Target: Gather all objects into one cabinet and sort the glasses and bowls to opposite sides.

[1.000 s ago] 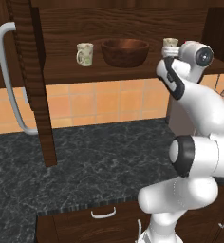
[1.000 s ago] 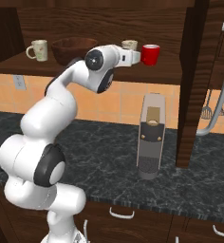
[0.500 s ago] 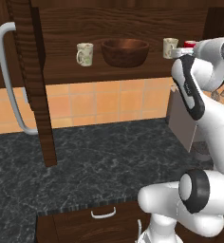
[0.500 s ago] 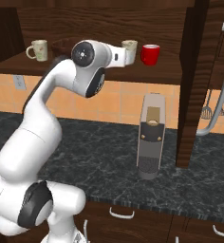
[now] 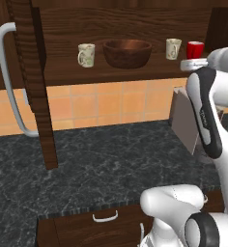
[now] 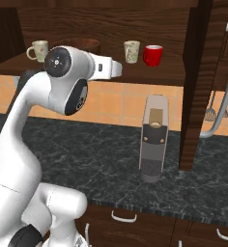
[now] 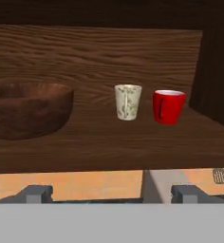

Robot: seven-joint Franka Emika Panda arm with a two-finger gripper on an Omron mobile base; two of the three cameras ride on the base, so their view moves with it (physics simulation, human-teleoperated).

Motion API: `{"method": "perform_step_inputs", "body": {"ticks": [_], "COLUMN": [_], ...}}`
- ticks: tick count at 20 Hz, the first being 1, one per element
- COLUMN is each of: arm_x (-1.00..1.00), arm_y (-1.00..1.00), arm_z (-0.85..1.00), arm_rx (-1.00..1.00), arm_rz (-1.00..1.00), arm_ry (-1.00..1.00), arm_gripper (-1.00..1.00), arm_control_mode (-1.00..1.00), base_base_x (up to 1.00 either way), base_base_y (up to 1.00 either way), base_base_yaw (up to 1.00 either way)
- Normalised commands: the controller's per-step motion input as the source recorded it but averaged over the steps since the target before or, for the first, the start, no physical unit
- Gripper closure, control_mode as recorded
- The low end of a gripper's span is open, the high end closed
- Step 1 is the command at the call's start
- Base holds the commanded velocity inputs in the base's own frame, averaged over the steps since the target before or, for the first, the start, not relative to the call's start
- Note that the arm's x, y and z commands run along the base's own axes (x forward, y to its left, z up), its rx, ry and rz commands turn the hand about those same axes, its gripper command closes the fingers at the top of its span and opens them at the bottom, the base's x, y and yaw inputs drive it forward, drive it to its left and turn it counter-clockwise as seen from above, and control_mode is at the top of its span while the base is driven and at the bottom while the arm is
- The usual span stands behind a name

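Note:
On the open cabinet's shelf (image 5: 111,73) stand a cream mug (image 5: 86,54) at the left, the wide dark brown bowl (image 5: 127,52) beside it, then a second cream mug (image 5: 173,48) and the red cup (image 5: 195,49) at the right end. In the hand view the bowl (image 7: 28,109), the mug (image 7: 127,101) and the red cup (image 7: 168,107) stand apart on the shelf. My gripper (image 7: 111,194) hangs open and empty just in front of the shelf's edge, a little above it, facing the mug and the red cup. The hand (image 6: 115,68) partly hides the bowl (image 6: 84,44) in the right base view.
The cabinet's left door (image 5: 36,82), with a curved grey handle (image 5: 9,82), and its right door (image 6: 193,87) stand open. A coffee machine (image 6: 153,144) stands on the dark marble counter (image 5: 111,169) under the shelf's right end. Drawers (image 5: 104,217) run below the counter, and utensils (image 6: 210,113) hang on the wall.
The hand has drawn back from the red cup on the shelf, and the arm's elbow has swung down and back. The jaws stay open. The cups and the bowl have not moved.

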Motion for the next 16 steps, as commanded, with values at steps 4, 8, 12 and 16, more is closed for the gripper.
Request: {"method": "perform_step_inputs", "body": {"ticks": [4, 8, 12, 16], "arm_x": [-0.96, -0.91, -0.68, -0.40], "arm_y": [0.38, 0.34, 0.59, 0.83], "arm_z": [0.12, -0.02, -0.22, -0.15], "arm_rx": [0.00, 0.00, 0.00, -0.02], "arm_rz": [0.00, 0.00, 0.02, 0.03], "arm_ry": [0.24, 0.00, -0.12, -0.08], "arm_gripper": [-1.00, -1.00, -1.00, -1.00], "arm_control_mode": [-1.00, -1.00, -1.00, -1.00], "base_base_x": [0.00, 0.00, 0.00, 0.00], "base_base_y": [0.00, 0.00, 0.00, 0.00], "base_base_yaw": [0.00, 0.00, 0.00, 0.00]}}
